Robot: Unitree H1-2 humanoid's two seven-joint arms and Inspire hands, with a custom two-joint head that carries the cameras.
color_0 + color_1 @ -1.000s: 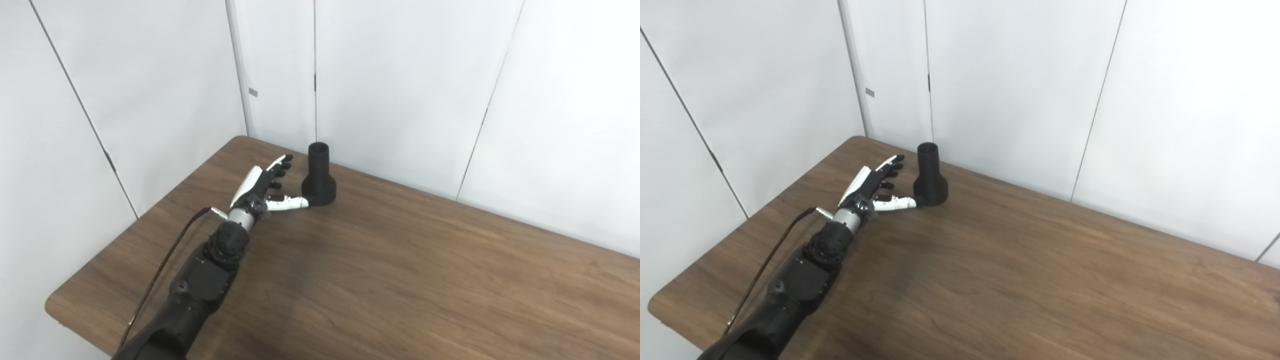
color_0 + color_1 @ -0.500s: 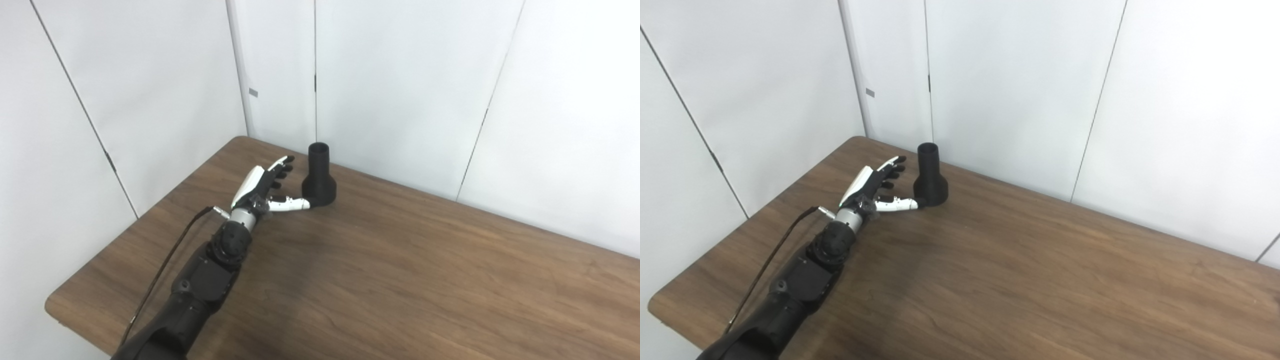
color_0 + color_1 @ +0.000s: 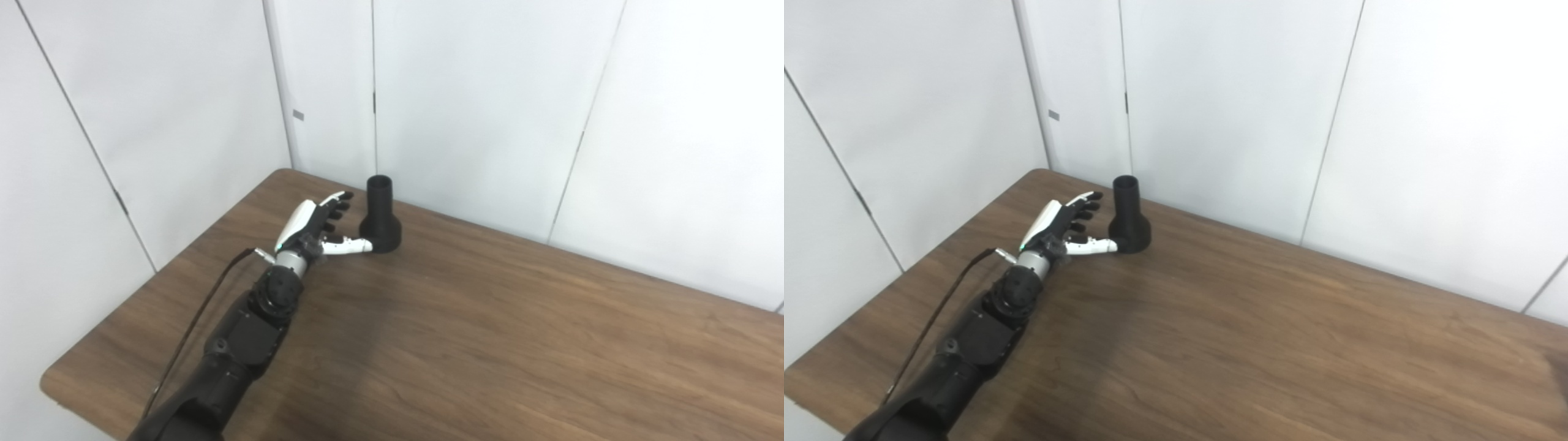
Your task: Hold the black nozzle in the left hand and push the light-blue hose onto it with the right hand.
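Black nozzle [image 3: 380, 217] upright on the desk [image 3: 490, 318], wide base down, narrow neck up, at the far left corner near the white wall panels [image 3: 478, 104]. Left hand [image 3: 315, 226] just left of it, spread wide and holding nothing: fingers [image 3: 338, 203] extended beside the neck, thumb [image 3: 349, 246] reaching to the base, tip at or touching it, can't tell which. Dark cable [image 3: 202, 312] runs along the forearm. Right hand out of frame.
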